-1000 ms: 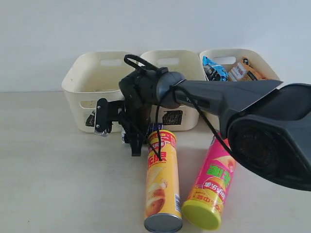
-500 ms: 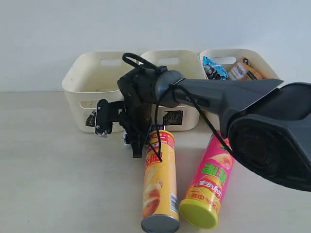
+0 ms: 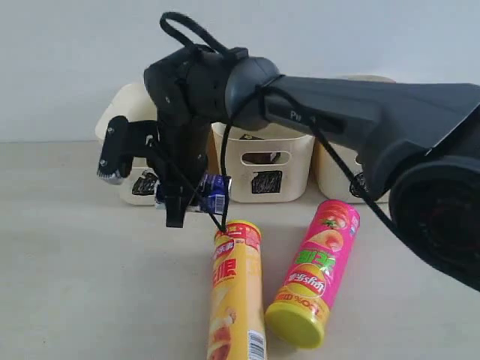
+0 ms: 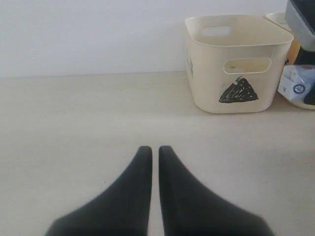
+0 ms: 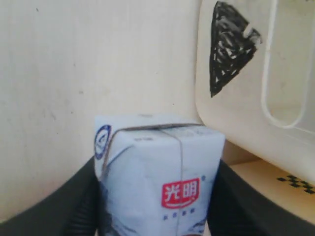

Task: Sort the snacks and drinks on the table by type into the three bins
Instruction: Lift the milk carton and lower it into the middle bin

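White-and-blue carton (image 3: 215, 193), exterior view: small box clamped in the right claw (image 3: 196, 201) before the cream plastic bins (image 3: 292, 169). Yellow tube (image 3: 234, 296) and pink tube (image 3: 315, 270) lie on the pale desk (image 3: 75, 262).
Left wrist view: left claw (image 4: 154, 152) closed to a slit, holding nothing.
Right wrist view: black fingers (image 5: 74, 211) press both carton sides beside the triangle bin (image 5: 236, 108).

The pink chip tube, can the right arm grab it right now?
Probably not yet. The right gripper is shut on the white and blue carton, so its jaws are full. The pink chip tube lies free on the table beside the yellow chip tube, with nothing on top of it.
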`<state>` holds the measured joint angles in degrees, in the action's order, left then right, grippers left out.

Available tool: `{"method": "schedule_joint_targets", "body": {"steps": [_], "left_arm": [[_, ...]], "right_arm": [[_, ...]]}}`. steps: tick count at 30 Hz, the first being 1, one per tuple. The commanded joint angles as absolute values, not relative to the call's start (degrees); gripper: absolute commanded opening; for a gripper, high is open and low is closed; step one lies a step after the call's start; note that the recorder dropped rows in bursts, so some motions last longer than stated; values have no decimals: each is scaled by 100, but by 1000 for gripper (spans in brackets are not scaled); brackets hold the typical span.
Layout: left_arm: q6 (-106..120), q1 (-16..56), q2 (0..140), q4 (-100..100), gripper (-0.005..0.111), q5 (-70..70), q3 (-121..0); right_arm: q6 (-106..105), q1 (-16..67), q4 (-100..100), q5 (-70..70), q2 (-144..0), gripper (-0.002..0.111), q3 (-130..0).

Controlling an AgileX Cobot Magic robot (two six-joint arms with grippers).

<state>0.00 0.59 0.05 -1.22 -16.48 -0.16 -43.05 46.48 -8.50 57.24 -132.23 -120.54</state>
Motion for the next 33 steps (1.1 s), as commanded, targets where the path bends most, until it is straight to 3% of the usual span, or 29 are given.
{"method": "schedule_joint_targets", "body": {"steps": [1, 5, 9, 14, 21, 33], "left_arm": [[-42, 61, 0, -118, 4, -1636, 0], [-42, 61, 0, -118, 4, -1636, 0], [-42, 61, 0, -118, 4, -1636, 0], [-42, 61, 0, -118, 4, -1636, 0], [-42, 61, 0, -118, 4, -1636, 0], [-42, 61, 0, -118, 4, -1636, 0]], "right_arm": [[-3700, 4748, -818, 5563, -12668, 0, -12056], [-3230, 4746, -818, 4905, -12101, 0, -11539], [-2003, 4678, -1652, 2872, -10846, 0, -9580], [-203, 3828, -1870, 1045, -10149, 0, -8403], [829, 2836, -1823, -900, -10207, 0, -8044], [998, 2035, -1634, -3320, -11429, 0, -8055]]}}
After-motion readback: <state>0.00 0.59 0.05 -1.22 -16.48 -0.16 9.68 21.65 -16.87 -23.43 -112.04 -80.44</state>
